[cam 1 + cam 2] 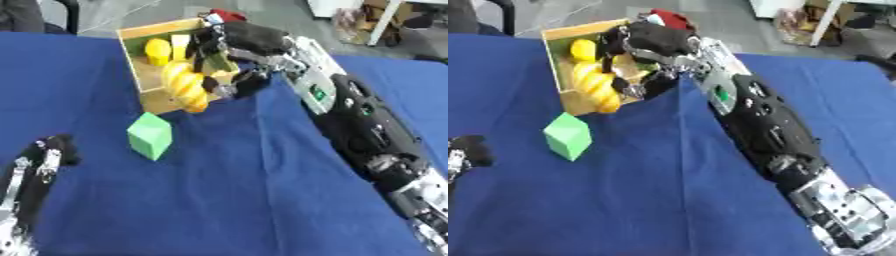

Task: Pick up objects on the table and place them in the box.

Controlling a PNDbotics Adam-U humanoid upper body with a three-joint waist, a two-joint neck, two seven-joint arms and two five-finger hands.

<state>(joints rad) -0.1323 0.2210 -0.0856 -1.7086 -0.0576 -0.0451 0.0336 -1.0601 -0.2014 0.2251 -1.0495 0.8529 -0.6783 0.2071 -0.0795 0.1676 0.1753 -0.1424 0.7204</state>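
Right hand (229, 47) is positioned over the wooden box (157, 102), fingers curled round a ribbed yellow-orange object (186, 85) held above the box's near edge. Left hand (42, 159), fingers relaxed, rests at lower left; the right eye view shows only its tip. Green cube (567, 136) sits on the blue table (227, 200), between the hands, near the box.

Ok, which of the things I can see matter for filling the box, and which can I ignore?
Job:
- wooden box
- orange ridged piece at the right hand
- green cube, on the cloth
- yellow pieces in the box

Ignore:
- blue cloth
- left hand, idle
- floor clutter beyond the table
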